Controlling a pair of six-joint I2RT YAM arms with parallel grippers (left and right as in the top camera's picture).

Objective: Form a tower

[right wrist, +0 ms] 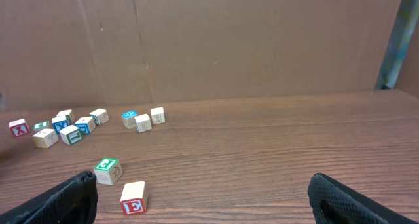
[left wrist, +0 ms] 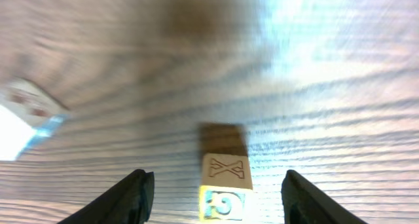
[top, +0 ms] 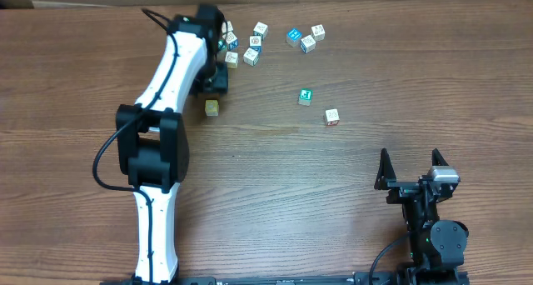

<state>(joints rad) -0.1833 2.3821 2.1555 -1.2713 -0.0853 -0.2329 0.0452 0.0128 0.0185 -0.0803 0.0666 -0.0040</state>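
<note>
Single cube: lower part cut off at the frame edge, view blurred. Pale wood, X on top, blue letter face below. Stands on table (top: 275,168) between the parted, non-touching fingers of left gripper (left wrist: 219,188). Right gripper (right wrist: 203,198): spread wide, empty.

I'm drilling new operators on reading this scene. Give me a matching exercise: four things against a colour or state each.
1 cube at the left gripper
2 loose cube nearest the right gripper
3 that cube's upper-left neighbour
4 right gripper

A green top
B red E
C X on top
D open, empty

Pairs: 1-C, 2-B, 3-A, 4-D
</note>
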